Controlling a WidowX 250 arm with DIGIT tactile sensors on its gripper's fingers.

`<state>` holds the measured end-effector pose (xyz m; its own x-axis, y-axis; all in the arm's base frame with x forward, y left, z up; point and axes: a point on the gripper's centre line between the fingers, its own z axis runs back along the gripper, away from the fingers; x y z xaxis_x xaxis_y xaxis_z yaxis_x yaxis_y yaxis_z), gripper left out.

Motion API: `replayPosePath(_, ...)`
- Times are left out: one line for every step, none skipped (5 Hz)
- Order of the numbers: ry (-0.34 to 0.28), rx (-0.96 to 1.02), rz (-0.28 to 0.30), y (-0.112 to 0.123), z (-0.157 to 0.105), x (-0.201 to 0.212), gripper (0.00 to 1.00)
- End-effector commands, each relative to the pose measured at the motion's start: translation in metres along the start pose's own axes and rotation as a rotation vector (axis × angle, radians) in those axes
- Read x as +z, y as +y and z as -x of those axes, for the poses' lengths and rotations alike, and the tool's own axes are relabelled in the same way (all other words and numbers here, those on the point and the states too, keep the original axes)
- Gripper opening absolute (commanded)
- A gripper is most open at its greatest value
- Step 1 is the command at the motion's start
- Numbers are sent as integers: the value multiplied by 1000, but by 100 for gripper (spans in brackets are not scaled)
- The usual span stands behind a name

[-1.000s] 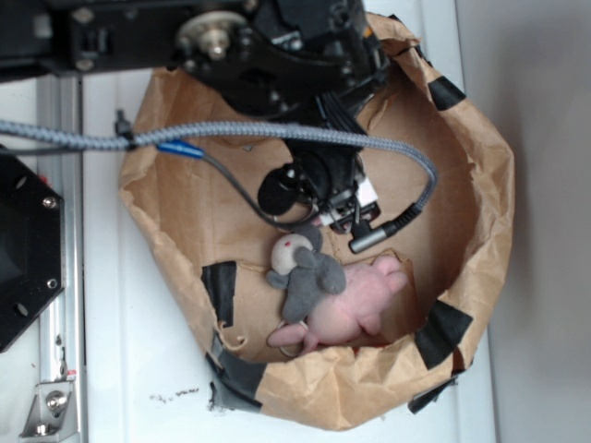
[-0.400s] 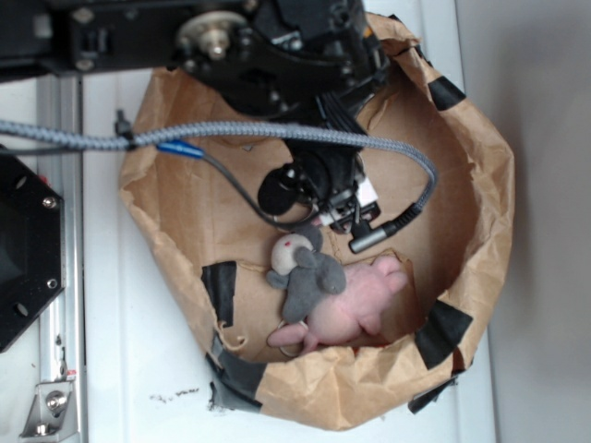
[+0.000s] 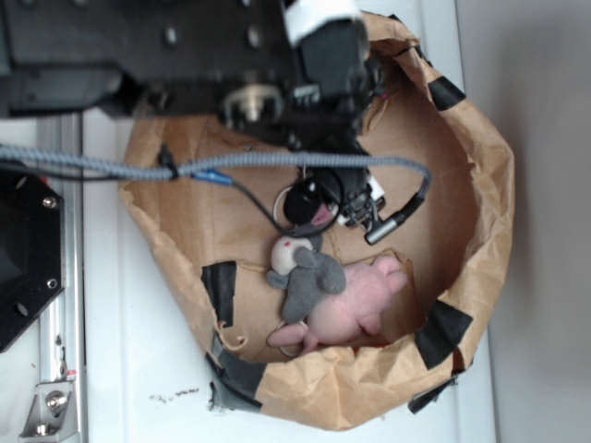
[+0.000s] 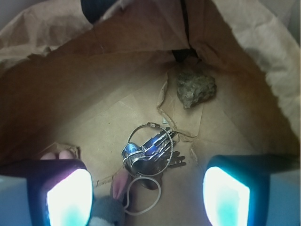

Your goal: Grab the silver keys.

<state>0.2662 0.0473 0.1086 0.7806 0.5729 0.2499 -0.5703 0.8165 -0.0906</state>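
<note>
Silver keys (image 4: 153, 149) lie on the brown paper floor of a crumpled paper bag (image 3: 480, 185), fanned in a small bunch on a thin round metal ring, and they sit between the two fingers (image 4: 70, 195) in the wrist view, about midway, with nothing touching them. The fingers stand wide apart, one at each lower corner of that view, gripping nothing, their pads glowing pale. Just near of the keys a plain whitish oval loop (image 4: 143, 200) touches the bunch, and beside it show a pink ear and a bit of grey plush. Farther in, to the right, a rough grey-brown rock (image 4: 196, 88) rests by a tear in the paper. In the exterior view the black arm (image 3: 305, 83) reaches down into the bag from the top, a grey braided cable (image 3: 111, 166) draped across it, and the grey-and-white plush mouse (image 3: 305, 272) lies against a pink plush toy (image 3: 360, 300). The bag, patched with black tape (image 3: 220, 288), sits on a white bench (image 3: 138, 369).
</note>
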Motion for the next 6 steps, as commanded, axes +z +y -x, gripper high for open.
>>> replayPosePath(-38,136,-61,-8,-10,-25,100)
replayPosePath(-30,157,-84,-7,-18,-38,100)
replayPosePath(-16,137,-29,6,-27,-37,100)
replayPosePath(14,44,33,18,-26,-30,100)
replayPosePath(-9,-47,80,26,-23,-29,100)
replayPosePath(-14,-95,82,25,-20,-34,100)
